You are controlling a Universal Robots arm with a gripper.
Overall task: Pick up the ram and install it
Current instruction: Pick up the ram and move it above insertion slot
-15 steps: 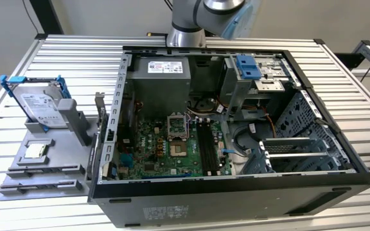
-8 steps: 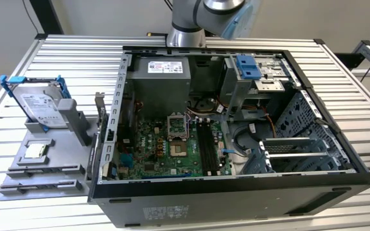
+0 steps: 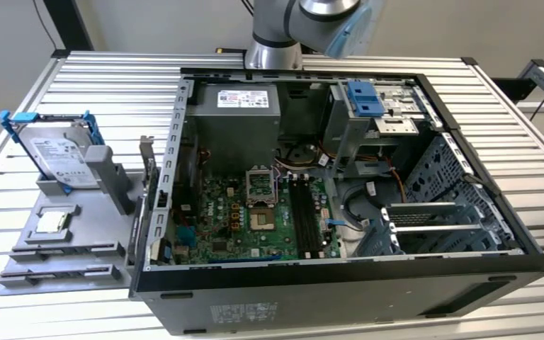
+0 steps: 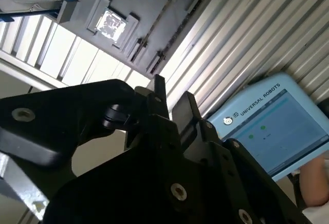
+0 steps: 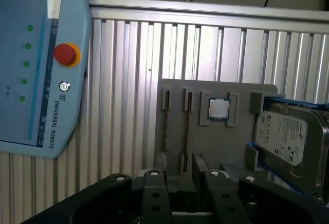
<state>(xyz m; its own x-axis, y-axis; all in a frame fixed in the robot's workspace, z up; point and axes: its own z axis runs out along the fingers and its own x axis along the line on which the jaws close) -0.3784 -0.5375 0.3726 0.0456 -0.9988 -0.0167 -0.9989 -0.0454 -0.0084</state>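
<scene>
Your jaws stand apart, empty, above the grey tray (image 5: 226, 142); square them with its narrow slots (image 5: 166, 124) before descending for the ram.

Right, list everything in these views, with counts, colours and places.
computer case: 1, black, open, mid-table
motherboard: 1, green, inside case
power supply: 1, grey, case's far end
holder: 1, grey, beside case at the exterior view's left
hard drive: 1, silver in blue frame, upright in holder
processor chip: 1, silver, in holder recess
table: 1, slatted silver, under case and holder
teach pendant: 1, pale blue, in both wrist views
robot arm: 1, silver, above case's far end
pincer: 1, black, in both wrist views
</scene>
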